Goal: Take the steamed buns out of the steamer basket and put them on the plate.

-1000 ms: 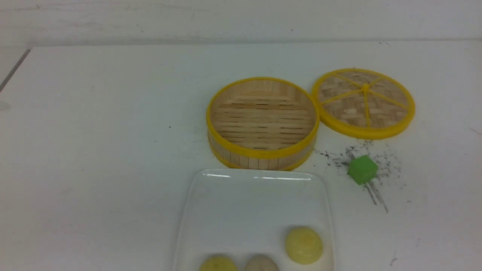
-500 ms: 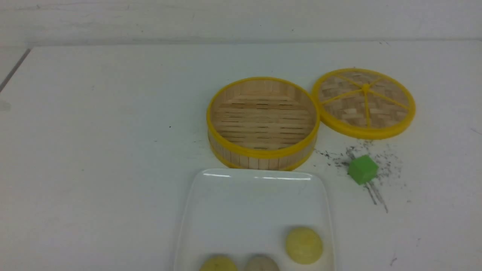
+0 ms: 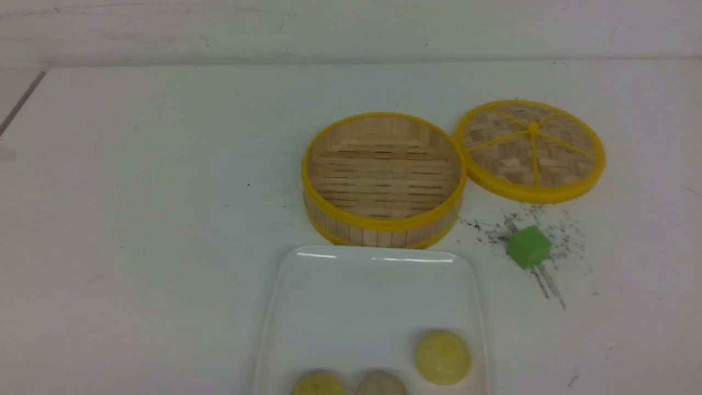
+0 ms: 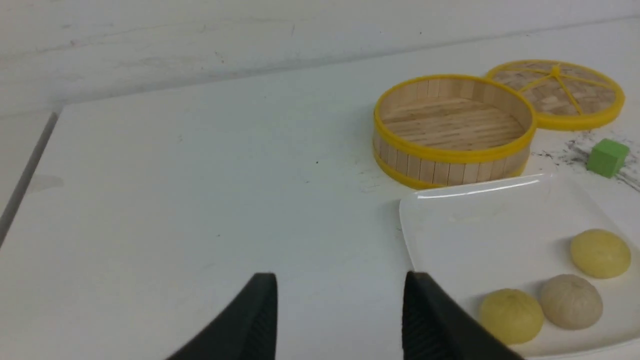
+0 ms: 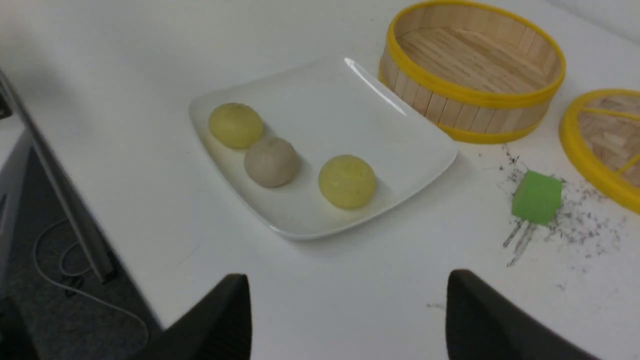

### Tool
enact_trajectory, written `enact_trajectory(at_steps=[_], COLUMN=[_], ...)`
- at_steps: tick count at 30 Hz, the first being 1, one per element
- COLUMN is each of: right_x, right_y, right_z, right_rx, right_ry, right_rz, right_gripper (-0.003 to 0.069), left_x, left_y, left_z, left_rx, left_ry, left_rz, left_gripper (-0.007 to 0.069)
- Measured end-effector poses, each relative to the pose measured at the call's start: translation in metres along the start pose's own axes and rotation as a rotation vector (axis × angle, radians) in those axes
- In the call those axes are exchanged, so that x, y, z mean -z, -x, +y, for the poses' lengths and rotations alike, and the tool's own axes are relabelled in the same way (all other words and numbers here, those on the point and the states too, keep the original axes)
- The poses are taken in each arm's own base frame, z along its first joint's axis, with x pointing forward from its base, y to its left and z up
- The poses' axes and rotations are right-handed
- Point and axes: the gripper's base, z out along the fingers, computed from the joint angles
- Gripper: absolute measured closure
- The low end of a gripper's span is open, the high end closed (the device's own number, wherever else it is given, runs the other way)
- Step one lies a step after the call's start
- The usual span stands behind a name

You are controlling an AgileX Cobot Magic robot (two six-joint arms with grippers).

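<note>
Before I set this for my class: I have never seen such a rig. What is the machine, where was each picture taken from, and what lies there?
It is a robot with two arms, each ending in a two-fingered gripper. One picture looks forward from between the arms; the other two come from cameras on the wrists, showing the left gripper and right gripper, both open and empty. On the white table stand an empty steamer basket, its lid beside it, a green cube, and a plate bearing three steamed buns.
</note>
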Motion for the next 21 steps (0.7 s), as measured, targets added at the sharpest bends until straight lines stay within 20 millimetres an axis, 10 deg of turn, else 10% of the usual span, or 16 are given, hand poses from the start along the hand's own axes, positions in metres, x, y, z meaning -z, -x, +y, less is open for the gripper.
enact_trajectory(at_steps=[9, 21], right_x=[-0.019, -0.018], right_y=[0.003, 0.000], right_z=[-0.011, -0.016], right_rx=[0.034, 0.093], right_ry=[-0.089, -0.155], right_rz=[-0.148, -0.116], right_gripper=[0.0187, 0.0293], left_x=[-0.059, -0.079], left_y=[-0.026, -0.044], left_z=[0.003, 0.001], left_rx=[-0.004, 0.064], left_ry=[0.004, -0.017], left_rz=[-0.059, -0.020], left_gripper=[0.0268, 0.0342])
